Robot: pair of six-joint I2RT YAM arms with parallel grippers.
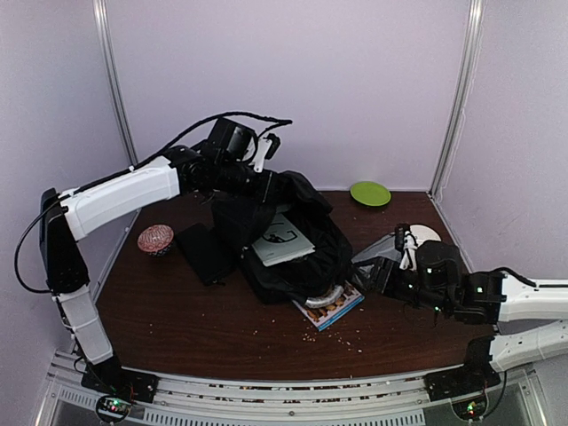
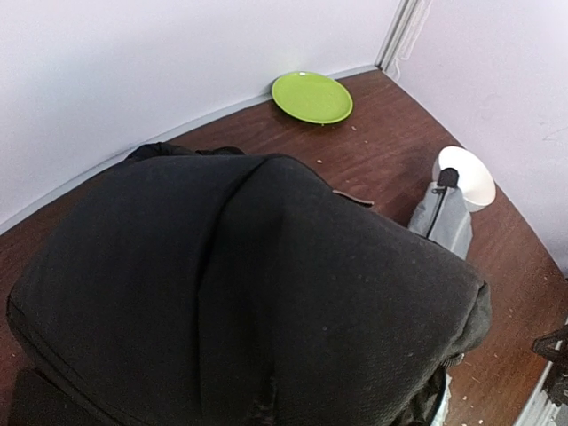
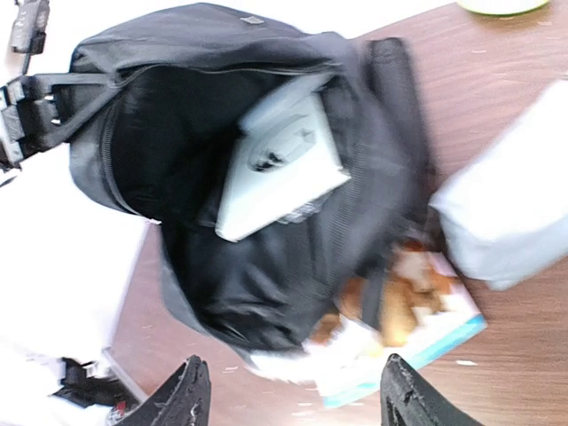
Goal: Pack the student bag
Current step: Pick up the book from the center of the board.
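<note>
At mid-table, my left gripper (image 1: 262, 182) pinches the rim of the student bag (image 1: 293, 240), holding its mouth open; a pale book (image 3: 284, 164) sits partly inside. My right gripper (image 3: 288, 390) hangs wide and empty. By my reckoning, the picture book (image 3: 417, 311) and pencil case (image 3: 506, 222) lie outside, not yet packed.

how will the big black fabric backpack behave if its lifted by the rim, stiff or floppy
Probably floppy: the large black fabric backpack sags and folds around its mouth where the left gripper pinches its rim. Likely to shift its load too, since the pale flat book leans loose inside. It may drag the colourful picture book lying partly under it.
</note>
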